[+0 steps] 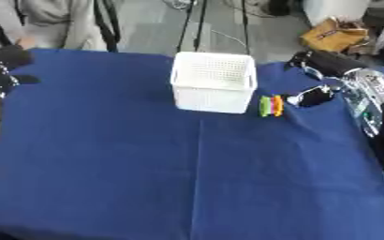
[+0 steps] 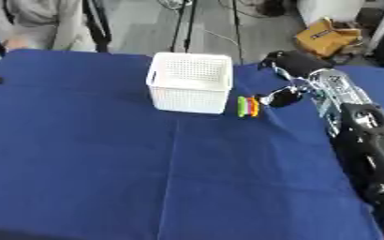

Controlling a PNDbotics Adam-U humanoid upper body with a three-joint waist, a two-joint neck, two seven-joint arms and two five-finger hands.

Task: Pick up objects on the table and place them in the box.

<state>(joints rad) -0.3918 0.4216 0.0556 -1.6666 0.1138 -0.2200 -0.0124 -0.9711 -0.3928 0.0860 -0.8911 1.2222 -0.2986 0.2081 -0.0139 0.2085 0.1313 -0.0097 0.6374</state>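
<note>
A white perforated box stands on the blue table at the back middle. Just right of it lies a small striped object in green, yellow and orange. My right hand comes in from the right and hovers open just right of and above that object; it holds nothing. At the far left edge, well away from the box, my left hand rests with relaxed fingers and holds nothing.
My right forearm runs along the table's right side. A person sits behind the far left edge. A brown bag lies on the floor beyond the far right corner. The cloth's near half is wide blue surface.
</note>
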